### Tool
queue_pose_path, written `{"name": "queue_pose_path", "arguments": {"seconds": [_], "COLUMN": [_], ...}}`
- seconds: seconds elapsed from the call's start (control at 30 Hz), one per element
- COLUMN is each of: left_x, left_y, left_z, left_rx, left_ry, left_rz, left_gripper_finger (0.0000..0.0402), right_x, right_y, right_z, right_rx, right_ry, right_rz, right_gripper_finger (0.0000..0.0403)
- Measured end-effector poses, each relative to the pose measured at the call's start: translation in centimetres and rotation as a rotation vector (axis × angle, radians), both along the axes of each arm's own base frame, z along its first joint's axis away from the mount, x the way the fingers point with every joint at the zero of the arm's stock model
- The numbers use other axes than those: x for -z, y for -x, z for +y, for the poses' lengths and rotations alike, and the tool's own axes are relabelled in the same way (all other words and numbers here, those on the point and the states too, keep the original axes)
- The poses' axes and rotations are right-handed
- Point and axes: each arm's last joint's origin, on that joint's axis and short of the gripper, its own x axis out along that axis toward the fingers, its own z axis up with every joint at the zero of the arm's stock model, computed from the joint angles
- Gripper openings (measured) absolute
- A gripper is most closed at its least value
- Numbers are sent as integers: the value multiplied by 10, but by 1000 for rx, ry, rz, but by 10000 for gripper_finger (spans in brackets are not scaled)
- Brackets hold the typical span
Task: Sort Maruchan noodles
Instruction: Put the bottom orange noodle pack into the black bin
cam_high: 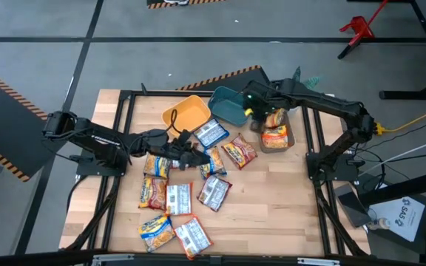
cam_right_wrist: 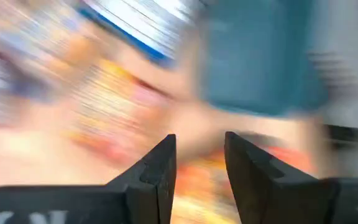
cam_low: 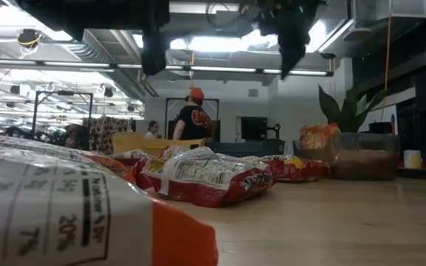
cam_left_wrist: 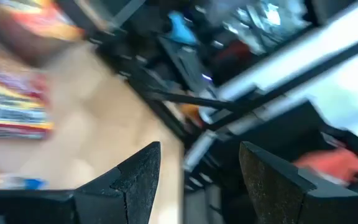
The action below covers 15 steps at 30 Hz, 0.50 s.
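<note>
Landmark: teal bin [cam_high: 228, 106] at the far side of the wooden surface [cam_high: 272, 199]

Right gripper [cam_high: 256, 111] hangs just beside the teal bin, between it and the grey bin [cam_high: 278, 137]. Right wrist view: its fingers [cam_right_wrist: 160, 165] stand apart with a narrow gap, nothing between them. The picture is smeared, so the packets below it cannot be told apart

Left gripper [cam_high: 196, 157] is held high over the scattered packets, nearer the front edge than the teal bin. Left wrist view: fingers [cam_left_wrist: 143, 168] part open, nothing held

Maruchan noodles [cam_high: 213, 193]:
- 2 orange packets in the grey bin, right of the teal bin; in the low view one stands up above the bin rim [cam_low: 319, 135]
- 1 blue-and-white packet [cam_high: 211, 134] lies just in front of the teal bin
- 1 red packet [cam_high: 239, 151] lies beyond that one, toward the front
- the rest lie loose, spreading from the left gripper toward the front-left of the surface

Yellow bin [cam_high: 186, 114] touches the teal bin on its left; no packet visible in either bin
</note>
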Motion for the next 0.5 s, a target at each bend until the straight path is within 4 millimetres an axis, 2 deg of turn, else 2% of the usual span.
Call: {"name": "queue_pose_path", "arguments": {"seconds": [0.1,0.17,0.3,0.43,0.5], "left_x": [-4,-9,-17,-17,-11], "left_y": [4,8,19,33,42], "left_z": [0,-2,-12,-27,-35], "left_rx": [131,252,453,543,554], "left_ry": [39,71,152,170,157], "left_rz": [4,-11,35,139,236], "left_gripper_finger": [215,214,211,211,211], "right_x": [-4,-1,17,39,47], "right_y": [-12,-23,-42,-51,-52], "right_z": [21,40,88,137,158], "right_rx": [15,-22,-160,-280,-341], "right_ry": [-235,-278,-242,-174,-145], "right_rz": [-132,-186,-258,-339,-381], "right_gripper_finger": [122,122,122,122,122]}}
